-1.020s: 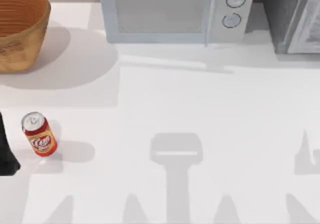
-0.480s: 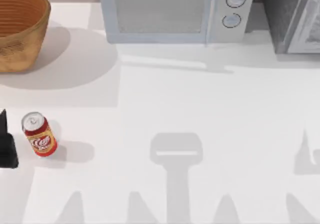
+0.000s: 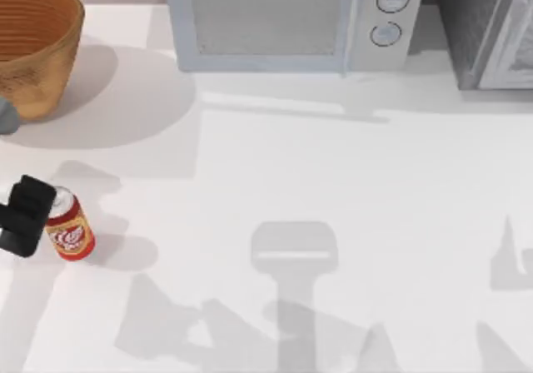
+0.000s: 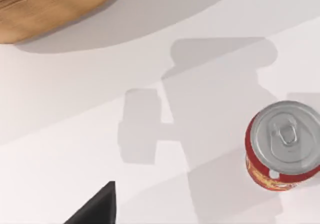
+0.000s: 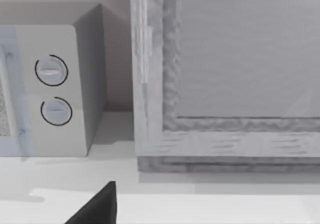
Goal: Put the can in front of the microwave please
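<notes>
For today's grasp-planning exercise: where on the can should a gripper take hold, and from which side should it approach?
Grip the can around its round side wall at mid-height, fingers on opposite sides. It stands upright, silver top up, on the table. Coming from the table's left seems best: the left gripper is already beside it there.

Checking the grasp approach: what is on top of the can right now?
In the top view the left pincer hangs beside the can, hiding part of its silver top; the left wrist view shows the lid bare.
</notes>
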Controlling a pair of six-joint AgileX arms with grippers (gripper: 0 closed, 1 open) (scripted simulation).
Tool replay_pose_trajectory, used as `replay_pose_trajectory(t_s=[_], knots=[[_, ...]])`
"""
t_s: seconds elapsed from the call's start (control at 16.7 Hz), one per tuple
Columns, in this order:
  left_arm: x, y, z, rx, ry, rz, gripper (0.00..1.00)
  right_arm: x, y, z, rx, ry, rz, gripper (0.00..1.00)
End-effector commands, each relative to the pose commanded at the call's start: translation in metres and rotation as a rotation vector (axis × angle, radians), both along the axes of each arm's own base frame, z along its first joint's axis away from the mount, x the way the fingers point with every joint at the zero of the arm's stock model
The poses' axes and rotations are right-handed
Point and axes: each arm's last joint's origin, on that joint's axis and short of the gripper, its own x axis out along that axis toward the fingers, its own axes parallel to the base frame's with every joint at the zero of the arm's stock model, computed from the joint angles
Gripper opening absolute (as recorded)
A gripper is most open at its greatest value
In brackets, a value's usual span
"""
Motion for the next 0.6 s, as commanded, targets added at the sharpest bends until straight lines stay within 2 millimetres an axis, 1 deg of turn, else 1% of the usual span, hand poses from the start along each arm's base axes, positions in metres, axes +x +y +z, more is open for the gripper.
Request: replay_pose_trajectory(t_s=[0.12,0.24,0.42,0.6], knots=[[0.026,-0.005,0.004,0.051,0.145,-0.063,1.0,0.0,0.0,0.0,0.0,0.0,0.0,1.0],[0.051,-0.011,0.003,0.094,0.282,-0.126,1.0,0.0,0.0,0.0,0.0,0.0,0.0,1.0],[0.086,-0.02,-0.005,0.144,0.462,-0.218,1.0,0.0,0.0,0.0,0.0,0.0,0.0,1.0],[0.112,-0.027,-0.018,0.174,0.605,-0.291,1.0,0.0,0.0,0.0,0.0,0.0,0.0,1.0]])
